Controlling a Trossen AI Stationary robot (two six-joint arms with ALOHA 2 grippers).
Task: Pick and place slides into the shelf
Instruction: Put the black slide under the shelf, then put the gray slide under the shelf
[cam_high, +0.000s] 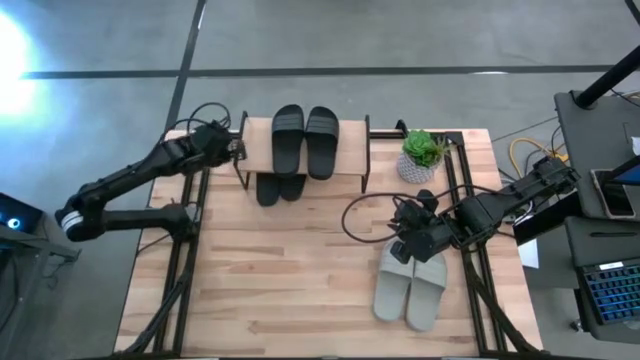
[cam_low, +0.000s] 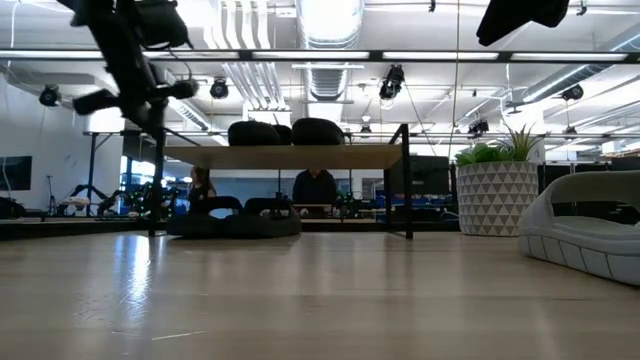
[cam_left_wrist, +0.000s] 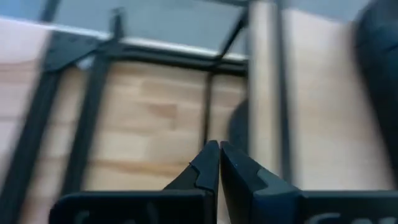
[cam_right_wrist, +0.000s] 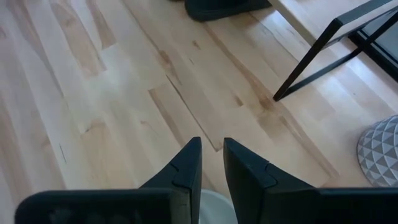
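Note:
The shelf (cam_high: 352, 150) stands at the table's far side, and two black slides (cam_high: 305, 140) lie side by side on its top board. Another black pair (cam_high: 278, 187) lies on the table under it, partly hidden by the board. The pale grey-green pair (cam_high: 410, 285) rests sole down near the table's right near side. My left gripper (cam_high: 236, 150) hovers shut by the shelf's left end. My right gripper (cam_high: 405, 240) hangs above the far ends of the pale slides, its fingers (cam_right_wrist: 186, 165) a narrow gap apart and holding nothing.
A potted plant in a patterned white pot (cam_high: 420, 158) stands just right of the shelf. A black cable (cam_high: 358, 215) loops over the table beside my right arm. Bare wood (cam_high: 270, 270) stretches between the shelf and the table's near edge. People sit in the room beyond (cam_low: 315, 185).

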